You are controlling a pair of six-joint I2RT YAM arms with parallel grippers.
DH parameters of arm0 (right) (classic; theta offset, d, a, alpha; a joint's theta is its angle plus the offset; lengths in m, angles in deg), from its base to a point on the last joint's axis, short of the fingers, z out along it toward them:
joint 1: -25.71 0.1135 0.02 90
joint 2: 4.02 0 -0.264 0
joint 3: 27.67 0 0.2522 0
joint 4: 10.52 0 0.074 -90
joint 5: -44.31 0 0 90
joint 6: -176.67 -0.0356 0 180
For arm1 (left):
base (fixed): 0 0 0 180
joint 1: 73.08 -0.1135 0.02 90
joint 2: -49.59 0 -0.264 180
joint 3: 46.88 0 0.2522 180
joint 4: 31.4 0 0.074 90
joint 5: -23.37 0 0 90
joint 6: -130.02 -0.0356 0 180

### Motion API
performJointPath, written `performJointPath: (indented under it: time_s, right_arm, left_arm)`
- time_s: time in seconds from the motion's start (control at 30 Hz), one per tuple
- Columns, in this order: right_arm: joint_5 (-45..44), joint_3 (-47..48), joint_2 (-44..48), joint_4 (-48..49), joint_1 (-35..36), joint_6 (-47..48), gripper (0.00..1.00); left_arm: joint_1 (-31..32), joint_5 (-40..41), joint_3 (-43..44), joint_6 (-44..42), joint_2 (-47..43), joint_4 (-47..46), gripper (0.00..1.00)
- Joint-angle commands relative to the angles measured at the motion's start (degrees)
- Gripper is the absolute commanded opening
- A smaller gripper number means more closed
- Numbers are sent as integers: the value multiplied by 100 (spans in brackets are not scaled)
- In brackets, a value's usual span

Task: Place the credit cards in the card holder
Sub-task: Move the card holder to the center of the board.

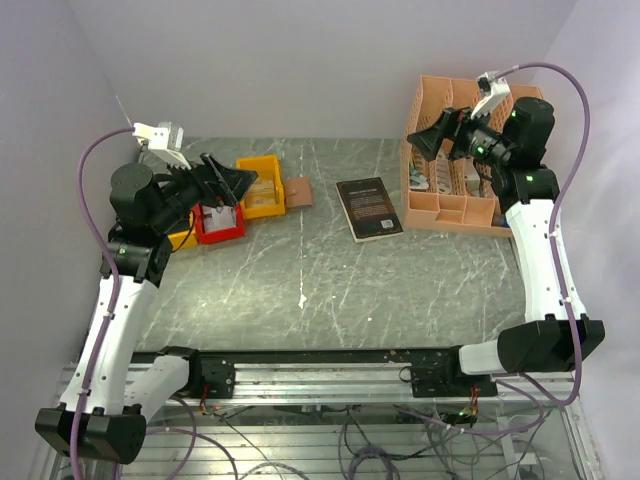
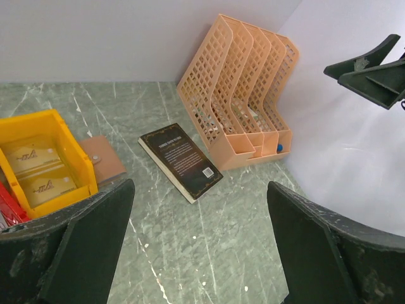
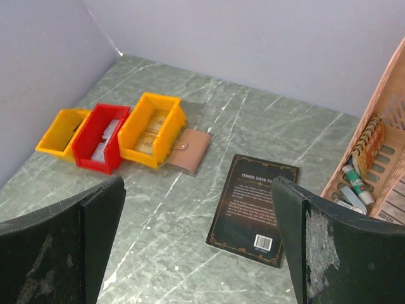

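Pose: left arm (image 1: 112, 310), white links with black joints, rises from near-left base, elbow bent, wrist aimed forward and to right. left gripper (image 1: 232, 183), black two-finger claw, jaws spread wide, nothing between them; broad black fingers (image 2: 76, 247) fill lower corners of own wrist view. right arm (image 1: 545, 255), same white-and-black build, climbs steeply from near-right base, wrist turned left. right gripper (image 1: 428, 138), matching black claw, jaws wide apart, holding nothing. Grippers well apart
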Motion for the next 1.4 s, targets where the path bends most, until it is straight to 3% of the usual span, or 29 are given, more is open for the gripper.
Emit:
performJointPath:
  time_s: [0.0, 0.3, 0.5, 0.57, 0.67, 0.73, 0.87, 1.17, 1.3, 1.37]
  right_arm:
    - [59, 53, 154, 38, -69, 75, 100]
    - [819, -114, 161, 121, -86, 293, 100]
    - [2867, -908, 180, 507, -78, 1211, 100]
    - [3118, -1273, 209, 705, -76, 1300, 100]
    - [2893, -1603, 229, 435, -54, 1876, 100]
    - [2677, -1775, 284, 179, -51, 2379, 100]
    - [2347, -2238, 372, -168, -49, 3114, 100]
    - [1965, -2906, 392, -227, -54, 3740, 100]
    - [2017, -3028, 328, -164, -51, 3693, 100]
    - [1978, -3030, 253, -148, -51, 3652, 100]
  left_arm:
    - [-32, -175, -8, 38, -70, -230, 97]
    - [-37, -312, -125, 107, -62, -401, 97]
    - [73, -661, -527, 469, 79, -927, 99]
    - [558, -174, -537, 208, 131, -729, 100]
    - [1625, 1168, -308, -441, 336, 19, 100]
    - [2008, 1717, -170, -561, 577, 296, 99]
    - [2081, 1886, -37, -533, 1093, 342, 96]
    - [2075, 2618, 1002, -907, 2786, 1034, 85]
    - [2081, 2820, 1546, -1060, 3537, 1200, 76]
    - [2081, 2685, 1726, -989, 3904, 1024, 65]
